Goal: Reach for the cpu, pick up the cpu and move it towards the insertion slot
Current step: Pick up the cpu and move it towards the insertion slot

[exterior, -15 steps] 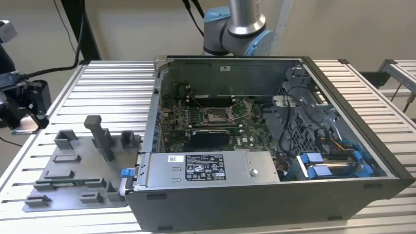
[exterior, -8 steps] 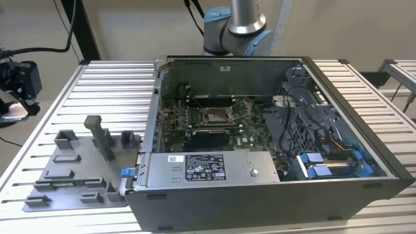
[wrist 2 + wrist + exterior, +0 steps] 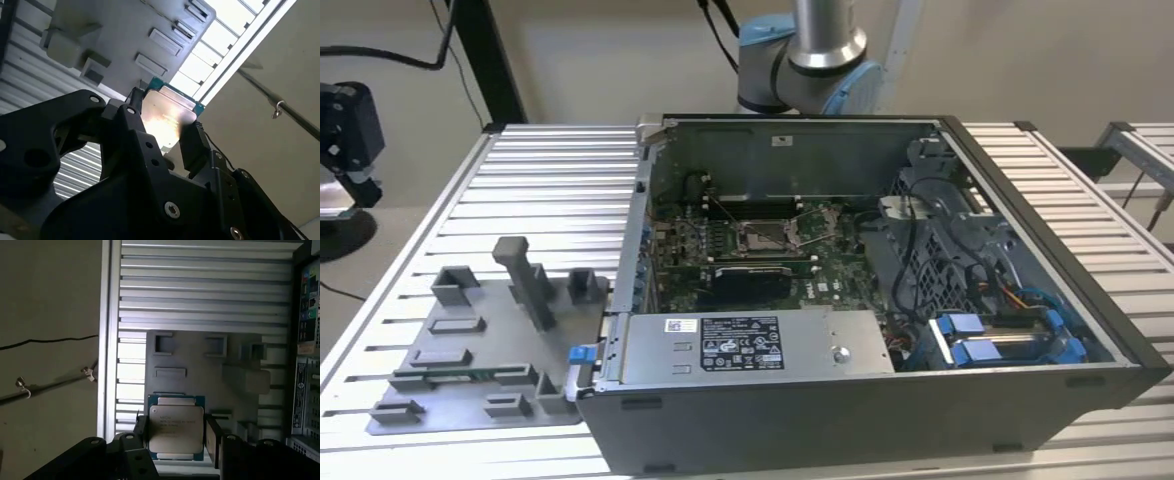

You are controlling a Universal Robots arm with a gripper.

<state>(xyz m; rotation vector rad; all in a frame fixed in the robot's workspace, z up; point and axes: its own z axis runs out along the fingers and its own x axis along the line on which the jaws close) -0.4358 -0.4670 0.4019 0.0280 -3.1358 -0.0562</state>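
Against the grey tray (image 3: 200,360), the end effector (image 3: 176,438) pinches the cpu (image 3: 176,426); exterior view shows the insertion slot (image 3: 767,236)

1. Cpu (image 3: 176,432):
   - Shows as a flat square chip with a pale silvery metal face on a green-edged base.
   - Catches a bright glare across the metal face in the second wrist view (image 3: 167,117).
   - Hangs clamped by two opposite edges between the fingers (image 3: 212,440) of the end effector (image 3: 176,436), off any surface.
   - Appears against the grey tray (image 3: 200,385) on the ribbed worktop (image 3: 200,290).

2. Insertion slot (image 3: 766,236):
   - Shows as a small square socket with a shiny silver frame and a darker centre.
   - Lies flat on the circuit board (image 3: 834,282) inside the open computer case (image 3: 854,420), towards the far wall.
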